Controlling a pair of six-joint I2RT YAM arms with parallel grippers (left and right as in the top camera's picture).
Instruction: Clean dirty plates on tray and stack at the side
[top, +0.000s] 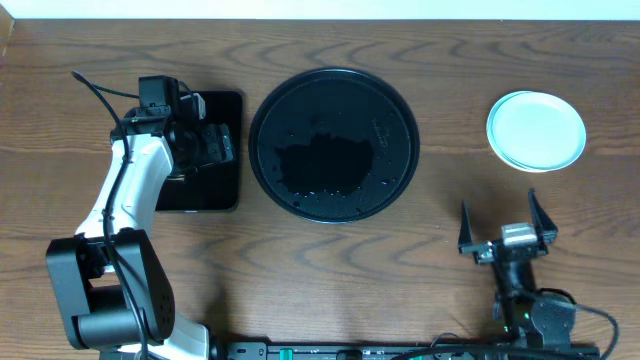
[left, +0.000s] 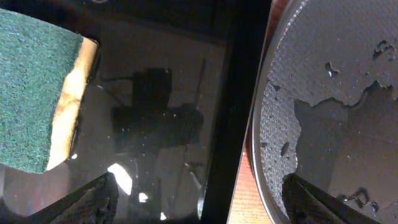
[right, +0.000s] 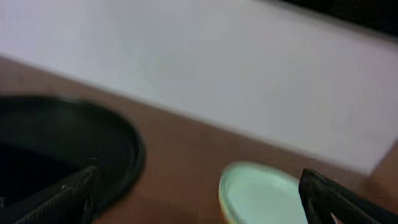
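Plates (top: 536, 131) sit stacked on the counter, right of the wet round tray (top: 333, 144), straight ahead of my right pincer (top: 507, 232), the nearer one, wide and empty. Left pincer (top: 205, 142) is wide too, beside the sponge (left: 37, 93).

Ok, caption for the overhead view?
Plates stacked right of wet round tray; left gripper over rectangular tray, right gripper open.

No legible text — none anywhere

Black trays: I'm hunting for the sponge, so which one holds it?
The smaller rectangular tray under the left gripper: the green sponge lies on it. The large round tray holds only water puddles.
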